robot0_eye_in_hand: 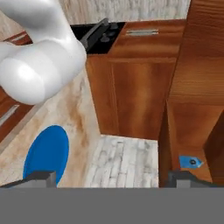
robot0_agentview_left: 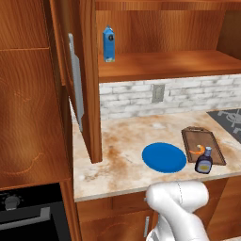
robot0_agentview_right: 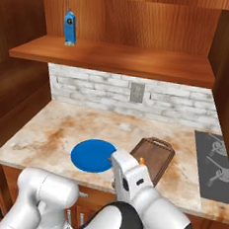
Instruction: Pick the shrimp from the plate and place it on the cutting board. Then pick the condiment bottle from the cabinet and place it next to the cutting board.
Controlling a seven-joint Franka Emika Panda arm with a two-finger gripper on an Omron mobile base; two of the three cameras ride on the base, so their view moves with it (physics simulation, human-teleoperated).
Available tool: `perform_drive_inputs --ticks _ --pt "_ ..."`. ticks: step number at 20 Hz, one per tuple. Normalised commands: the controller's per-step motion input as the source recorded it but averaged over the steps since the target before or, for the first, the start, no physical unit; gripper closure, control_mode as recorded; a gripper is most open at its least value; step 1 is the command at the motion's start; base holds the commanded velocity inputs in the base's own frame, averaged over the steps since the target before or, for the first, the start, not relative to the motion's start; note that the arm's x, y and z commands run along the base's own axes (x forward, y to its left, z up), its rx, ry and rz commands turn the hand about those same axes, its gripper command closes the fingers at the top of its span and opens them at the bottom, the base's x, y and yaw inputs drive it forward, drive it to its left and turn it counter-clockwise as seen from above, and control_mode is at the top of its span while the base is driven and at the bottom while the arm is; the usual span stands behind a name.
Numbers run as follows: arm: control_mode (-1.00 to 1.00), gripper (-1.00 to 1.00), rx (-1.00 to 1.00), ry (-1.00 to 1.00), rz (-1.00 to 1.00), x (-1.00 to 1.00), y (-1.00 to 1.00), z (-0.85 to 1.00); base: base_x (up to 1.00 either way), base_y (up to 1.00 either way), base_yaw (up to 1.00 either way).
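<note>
Shrimp (robot0_agentview_left: 200, 150) lay on cutting board (robot0_agentview_left: 203, 140); condiment bottle (robot0_agentview_left: 204, 162) stood beside it. Gripper (robot0_eye_in_hand: 114, 178) was wide, empty; retreat clear of the bottle advised.

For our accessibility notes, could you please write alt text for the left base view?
A shrimp lies on a dark cutting board on a marble counter, with a dark blue sauce bottle at the board's near edge and an empty blue plate beside it. Above, a blue carton stands in an open wooden cabinet.

A kitchen: marble counter (robot0_agentview_left: 122, 141), brick backsplash (robot0_agentview_left: 188, 94), stovetop (robot0_agentview_right: 215, 163), wooden cabinet (robot0_agentview_left: 155, 66).
</note>
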Motion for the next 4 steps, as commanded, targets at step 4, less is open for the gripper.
perform_drive_inputs --ticks 4 --pt "-1.00 -1.00 -0.30 -0.33 0.00 -0.17 0.00 0.70 0.00 0.00 0.00"
